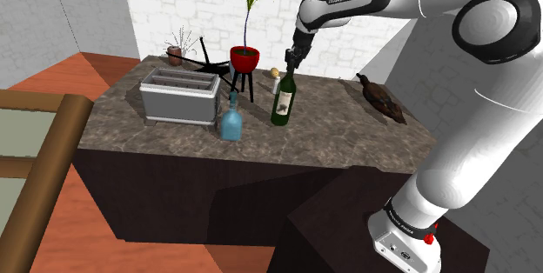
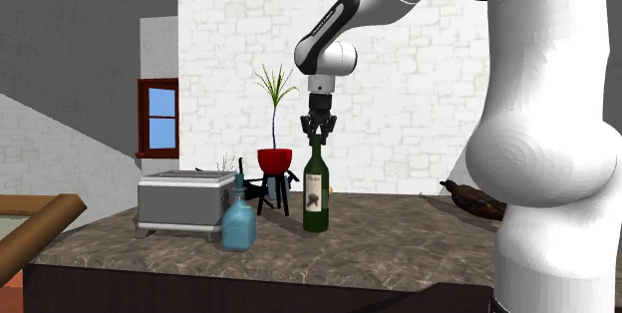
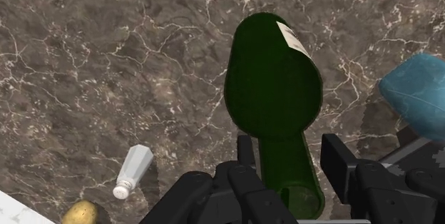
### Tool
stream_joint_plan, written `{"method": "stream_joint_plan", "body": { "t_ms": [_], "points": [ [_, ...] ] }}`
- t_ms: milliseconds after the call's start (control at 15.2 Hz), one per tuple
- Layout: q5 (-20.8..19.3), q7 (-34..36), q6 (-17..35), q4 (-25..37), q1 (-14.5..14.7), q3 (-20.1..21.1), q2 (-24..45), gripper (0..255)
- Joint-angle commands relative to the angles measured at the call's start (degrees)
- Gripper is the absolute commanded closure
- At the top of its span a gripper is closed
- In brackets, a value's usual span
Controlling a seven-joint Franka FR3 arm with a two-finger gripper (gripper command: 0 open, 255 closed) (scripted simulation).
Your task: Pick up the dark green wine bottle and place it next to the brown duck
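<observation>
The dark green wine bottle stands upright near the middle of the marbled counter. My gripper hangs straight down over its top. In the wrist view the bottle runs away from the gripper. Its neck lies between the two fingers: one finger sits against it and the other stands a little apart from it, so the gripper is open. The brown duck lies on the counter towards the shoulder view's right, well apart from the bottle.
A light blue bottle stands close beside the wine bottle. Beyond it is a silver toaster. A red plant pot on a black stand is behind. A small white shaker stands on the counter near the gripper.
</observation>
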Motion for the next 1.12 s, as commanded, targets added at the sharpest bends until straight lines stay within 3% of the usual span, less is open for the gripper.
{"method": "stream_joint_plan", "body": {
  "t_ms": [0,1056],
  "points": [
    [0.0,0.02,-1.54,1.38,0.03,0.02,-0.18,255],
    [0.07,-0.25,-13.76,13.06,0.05,0.03,-0.72,255]
  ]
}}
